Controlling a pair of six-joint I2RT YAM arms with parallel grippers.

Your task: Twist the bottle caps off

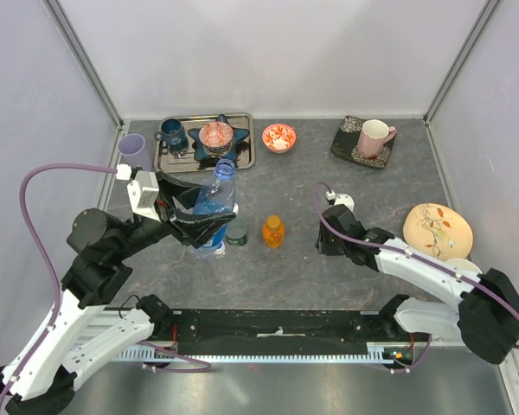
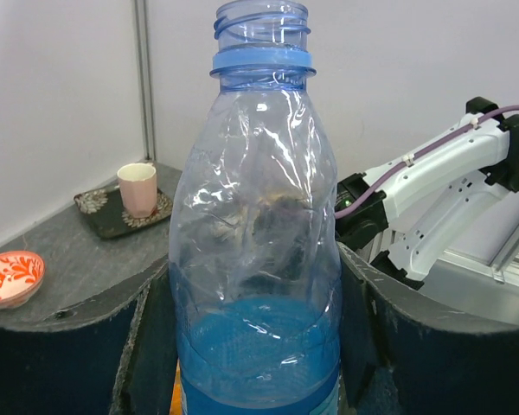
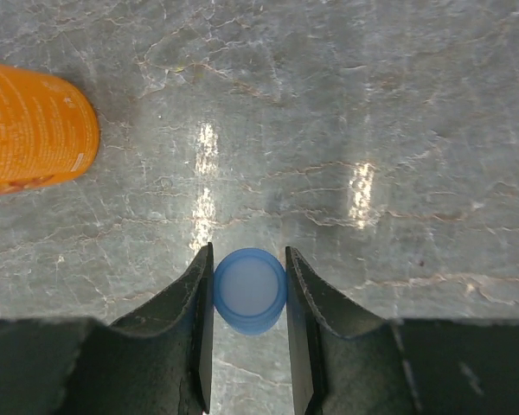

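My left gripper (image 1: 204, 226) is shut on the blue bottle (image 1: 216, 201), holding it upright by its lower body. In the left wrist view the bottle (image 2: 255, 216) fills the middle, its threaded neck (image 2: 261, 26) bare and open, a dark finger (image 2: 143, 346) on each side. My right gripper (image 3: 250, 287) is shut on the blue cap (image 3: 250, 292), close over the table. From above, that gripper (image 1: 327, 245) is right of the orange bottle (image 1: 273, 231), which has its orange cap on. A small clear bottle (image 1: 236, 232) stands between the blue and orange ones.
A metal tray (image 1: 244, 157) at the back left holds a blue mug (image 1: 171, 134) and a star dish. A lilac cup (image 1: 134, 149) stands left of it. A red patterned bowl (image 1: 278, 137), a pink mug (image 1: 374, 137) on a dark saucer, and a plate (image 1: 438, 230) lie farther right.
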